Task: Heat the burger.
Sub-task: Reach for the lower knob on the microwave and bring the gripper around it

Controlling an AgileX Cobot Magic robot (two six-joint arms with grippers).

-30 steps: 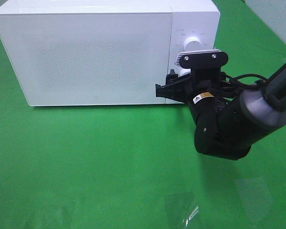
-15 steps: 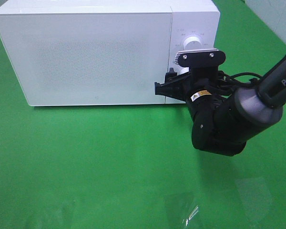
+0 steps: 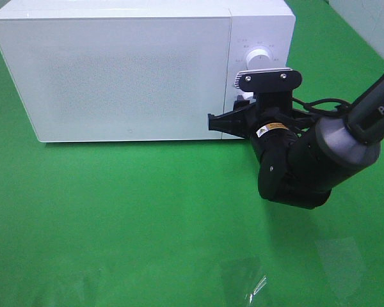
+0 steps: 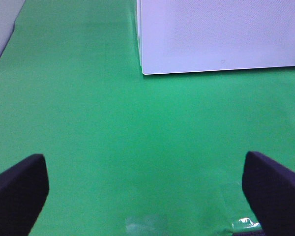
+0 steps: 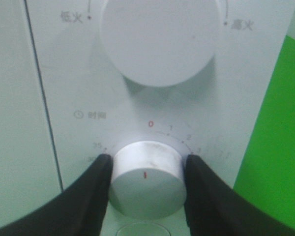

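Note:
The burger is out of view. The white microwave (image 3: 128, 70) stands at the back with its door closed. My right gripper (image 3: 243, 101) is at the control panel, right of the door. In the right wrist view the right gripper (image 5: 147, 177) is shut on the lower timer knob (image 5: 146, 179), with one black finger (image 5: 91, 191) on each side of it. The larger power knob (image 5: 160, 39) sits free above it. My left gripper (image 4: 145, 191) is open and empty over the green table, in front of the microwave's left corner (image 4: 145, 69).
The green cloth (image 3: 115, 217) covers the table in front of the microwave. A patch of clear tape (image 3: 243, 281) glints near the front edge. The right arm's thick black body (image 3: 307, 160) hangs just in front of the control panel.
The right wrist has turned slightly and dropped a little at the timer knob, so more of the upper knob shows. The microwave door stays closed.

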